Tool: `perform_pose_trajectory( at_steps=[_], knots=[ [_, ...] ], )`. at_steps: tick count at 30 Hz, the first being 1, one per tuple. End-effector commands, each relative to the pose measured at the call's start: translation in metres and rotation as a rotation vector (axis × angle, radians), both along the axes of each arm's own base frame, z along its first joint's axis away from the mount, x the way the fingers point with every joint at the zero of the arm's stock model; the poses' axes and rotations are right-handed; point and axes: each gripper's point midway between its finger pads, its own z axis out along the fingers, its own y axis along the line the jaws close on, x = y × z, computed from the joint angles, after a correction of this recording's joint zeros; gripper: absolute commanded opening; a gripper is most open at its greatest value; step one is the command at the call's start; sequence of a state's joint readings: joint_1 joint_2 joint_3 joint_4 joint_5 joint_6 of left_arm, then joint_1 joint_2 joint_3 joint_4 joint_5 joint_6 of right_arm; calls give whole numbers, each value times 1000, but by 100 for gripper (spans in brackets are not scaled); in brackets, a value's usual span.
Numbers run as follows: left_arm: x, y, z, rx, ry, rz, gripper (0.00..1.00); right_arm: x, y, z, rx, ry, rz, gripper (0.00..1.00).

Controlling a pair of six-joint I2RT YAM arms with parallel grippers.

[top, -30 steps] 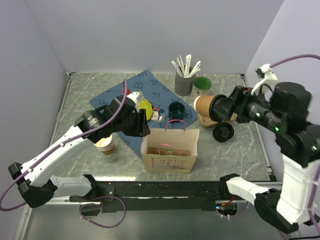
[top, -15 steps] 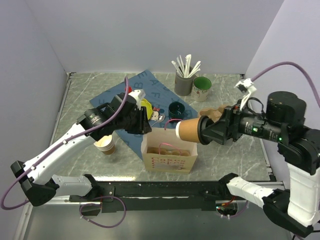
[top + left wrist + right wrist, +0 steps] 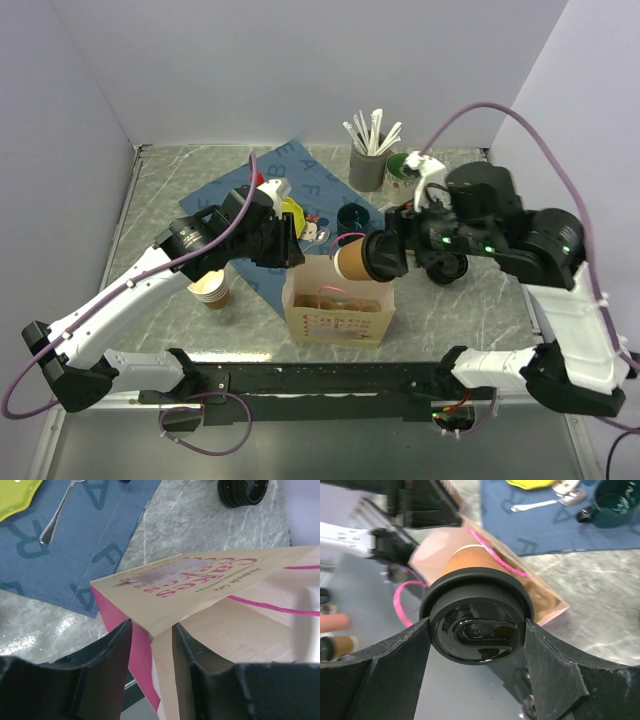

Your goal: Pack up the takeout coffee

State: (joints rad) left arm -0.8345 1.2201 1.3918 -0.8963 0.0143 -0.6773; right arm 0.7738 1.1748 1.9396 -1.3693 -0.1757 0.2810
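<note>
The takeout coffee (image 3: 352, 258) is a brown paper cup with a black lid (image 3: 477, 630). My right gripper (image 3: 382, 254) is shut on it at the lid end and holds it on its side. The cup hangs just over the back rim of the open paper bag (image 3: 340, 310), bottom end pointing left. In the right wrist view the fingers (image 3: 400, 655) flank the lid, with the bag (image 3: 540, 595) behind it. My left gripper (image 3: 290, 255) is part open at the bag's top left corner (image 3: 150, 605), one finger (image 3: 187, 660) inside and one outside.
A stack of lidless paper cups (image 3: 212, 290) stands left of the bag. Behind it lie a blue placemat (image 3: 270, 180), a yellow plate (image 3: 290, 212), a spoon (image 3: 57, 515) and a dark green mug (image 3: 352, 218). A grey utensil holder (image 3: 367, 165) and black lids (image 3: 447, 265) are to the right.
My right arm has swung the cup leftward from the table's right side to above the bag. My left gripper has stayed at the bag's corner, its jaws slightly narrower.
</note>
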Motion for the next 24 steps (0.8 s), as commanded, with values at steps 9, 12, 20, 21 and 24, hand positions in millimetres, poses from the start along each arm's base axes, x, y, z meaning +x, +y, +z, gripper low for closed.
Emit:
perform_pose_trajectory(
  at_steps=[9, 12, 20, 21, 24],
  knots=[
    [-2, -7, 21, -101, -3, 20, 41, 13, 2, -47, -308, -55, 31, 49],
    [-2, -7, 18, -98, 19, 32, 39, 14, 6, -52, -332, -73, 54, 48],
    [-6, -6, 8, -53, 56, 12, 30, 13, 5, -68, -389, -68, 60, 47],
    [-8, -7, 9, -54, 57, -1, 31, 12, 5, -68, -392, -62, 57, 47],
    [-11, -7, 9, -40, 59, -29, 34, 12, 5, -72, -393, -52, 40, 47]
  ],
)
